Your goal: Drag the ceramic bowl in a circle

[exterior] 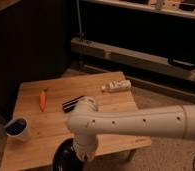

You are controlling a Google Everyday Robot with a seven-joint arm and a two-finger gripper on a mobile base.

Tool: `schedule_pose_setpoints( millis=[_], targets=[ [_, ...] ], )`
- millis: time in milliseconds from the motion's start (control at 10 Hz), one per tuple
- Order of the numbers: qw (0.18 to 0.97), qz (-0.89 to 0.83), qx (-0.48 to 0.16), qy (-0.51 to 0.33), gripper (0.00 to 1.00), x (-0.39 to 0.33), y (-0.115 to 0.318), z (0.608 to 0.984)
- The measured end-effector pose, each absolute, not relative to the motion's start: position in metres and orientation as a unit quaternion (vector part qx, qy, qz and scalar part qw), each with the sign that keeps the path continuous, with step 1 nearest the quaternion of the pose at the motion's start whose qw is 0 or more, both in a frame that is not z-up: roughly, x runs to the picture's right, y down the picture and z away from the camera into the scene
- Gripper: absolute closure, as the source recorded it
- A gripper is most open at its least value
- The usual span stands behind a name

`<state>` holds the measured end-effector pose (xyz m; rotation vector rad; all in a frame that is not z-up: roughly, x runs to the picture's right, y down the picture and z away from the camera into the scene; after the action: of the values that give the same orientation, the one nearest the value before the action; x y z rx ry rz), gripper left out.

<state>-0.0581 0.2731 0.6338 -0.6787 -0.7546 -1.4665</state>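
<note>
The glossy black ceramic bowl (64,156) is held in my gripper above the near edge of the wooden table (51,122); only its left part shows at the bottom of the camera view. My white arm (141,122) reaches in from the right and bends down over the bowl. My gripper (83,155) is at the bowl, its fingers showing below the wrist.
An orange carrot (42,99) lies at the table's left. A short black bar (72,103) lies mid-table, partly behind my arm. A white cup with a blue inside (17,128) stands at the left edge. A pale bottle (116,86) lies at the far right corner. Dark shelving stands behind.
</note>
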Motion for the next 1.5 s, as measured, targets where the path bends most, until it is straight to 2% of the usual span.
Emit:
schedule_pose_setpoints(
  millis=[600,900,1100,1500],
  targets=[
    [0.689,-0.593,-0.308,-0.282,1.0,-0.034,0.206,0.724],
    [0.726,-0.561,-0.314,-0.245,1.0,-0.017,0.172,0.751],
    [0.747,-0.535,-0.324,-0.225,1.0,0.01,0.162,0.765],
    [0.79,-0.468,-0.348,-0.189,1.0,0.116,0.166,0.768]
  ],
)
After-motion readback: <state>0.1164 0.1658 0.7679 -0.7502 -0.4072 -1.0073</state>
